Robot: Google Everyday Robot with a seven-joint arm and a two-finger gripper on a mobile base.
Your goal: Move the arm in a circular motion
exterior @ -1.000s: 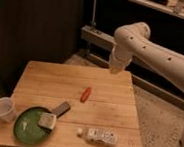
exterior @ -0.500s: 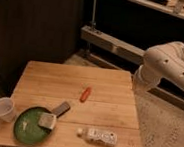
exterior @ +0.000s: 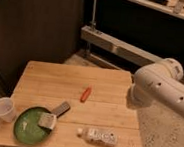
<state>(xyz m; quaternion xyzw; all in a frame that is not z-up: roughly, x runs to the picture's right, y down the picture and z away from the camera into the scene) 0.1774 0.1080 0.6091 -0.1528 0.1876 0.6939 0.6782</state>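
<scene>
The cream-white arm reaches in from the right as a thick tube with small dark holes and a rounded joint. It ends just beyond the right edge of the wooden table. The small pale gripper hangs below the joint, beside the table's right edge and to the right of a small red-orange object. It holds nothing that I can see.
On the table's front left are a white cup and a green plate carrying a pale block and a dark-handled tool. A small plastic bottle lies near the front edge. A metal rail and dark shelving stand behind.
The arm has swung from above the table's far edge to the right, then come nearer beside the table's right edge. The things on the table have not moved.
</scene>
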